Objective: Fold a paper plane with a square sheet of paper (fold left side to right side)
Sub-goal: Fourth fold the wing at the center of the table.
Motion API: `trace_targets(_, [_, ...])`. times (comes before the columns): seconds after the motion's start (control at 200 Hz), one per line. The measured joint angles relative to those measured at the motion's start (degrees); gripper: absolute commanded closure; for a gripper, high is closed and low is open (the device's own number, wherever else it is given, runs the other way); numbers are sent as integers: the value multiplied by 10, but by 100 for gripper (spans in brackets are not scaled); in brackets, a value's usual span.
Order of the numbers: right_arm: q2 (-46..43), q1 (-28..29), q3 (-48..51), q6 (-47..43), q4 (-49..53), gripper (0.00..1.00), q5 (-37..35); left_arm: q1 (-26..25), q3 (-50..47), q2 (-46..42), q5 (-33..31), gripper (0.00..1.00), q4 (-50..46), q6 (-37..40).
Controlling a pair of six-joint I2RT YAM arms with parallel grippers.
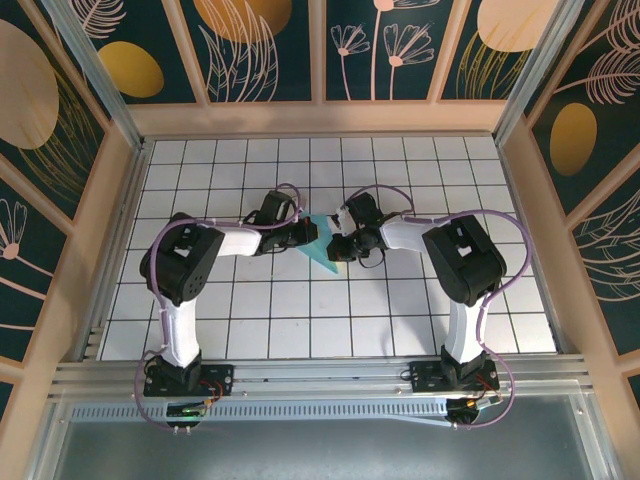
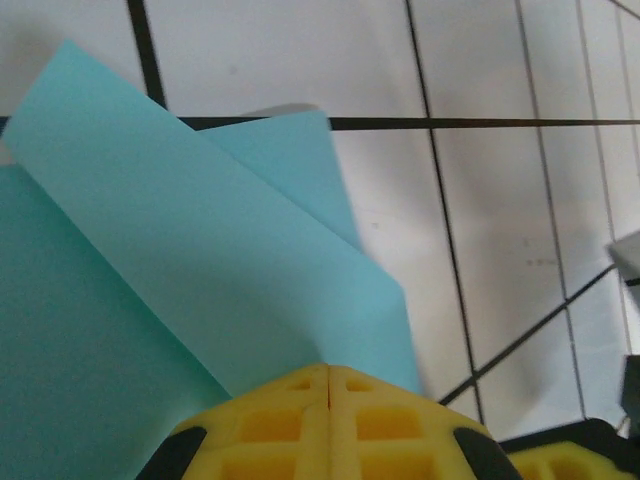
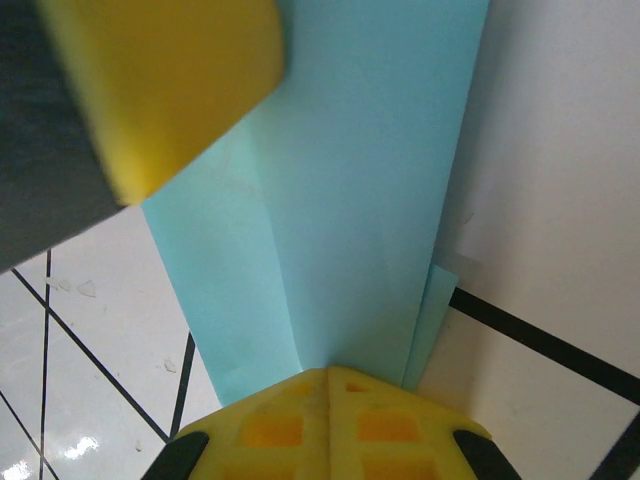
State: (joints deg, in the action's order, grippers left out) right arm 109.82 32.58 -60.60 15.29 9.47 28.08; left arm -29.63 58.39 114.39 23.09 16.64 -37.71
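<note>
Thing: a turquoise-blue sheet of thin paper point(image 1: 321, 248), already partly folded, lies mid-worktop between the two arms.
Support: the white worktop with black grid lines point(image 1: 250, 310) (bare tiles all round the sheet).
Long axis: in the top view the sheet reads as a slim wedge. It runs from far to near and leans slightly right, with its narrow end toward the near side.
Left pincer: the left pincer point(image 1: 303, 233) meets the sheet's left edge. Its yellow tips are pressed together and it seems clamped on a flap of the sheet.
Right pincer: the right pincer point(image 1: 341, 246) meets the right edge. Its tips are also together, and paper runs straight out of the seam, so I judge it clamped on the sheet.
Deciding relation: each pincer sits on its own side of the wedge, facing the other across it, and the two are close together. The left arm is on the side that has to travel, so a left-to-right fold would likely carry its flap over the long axis toward the right pincer.
Left wrist view adds: one flap is lifted off the layer beneath and casts a shadow on the tiles, which the top view does not reveal.
Right wrist view adds: lengthwise creases run up the paper, and a blurred yellow pad point(image 3: 165, 85) of the other pincer sits just beyond, showing how little room separates them.
Top view adds: the overall outline and heading of the sheet, which neither wrist view gives.
</note>
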Motion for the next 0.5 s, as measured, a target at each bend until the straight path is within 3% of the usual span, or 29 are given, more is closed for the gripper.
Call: trace_targets(0.5, [-5, -3, -2, 1, 3, 100, 9, -1, 15, 14, -16, 100, -5, 15])
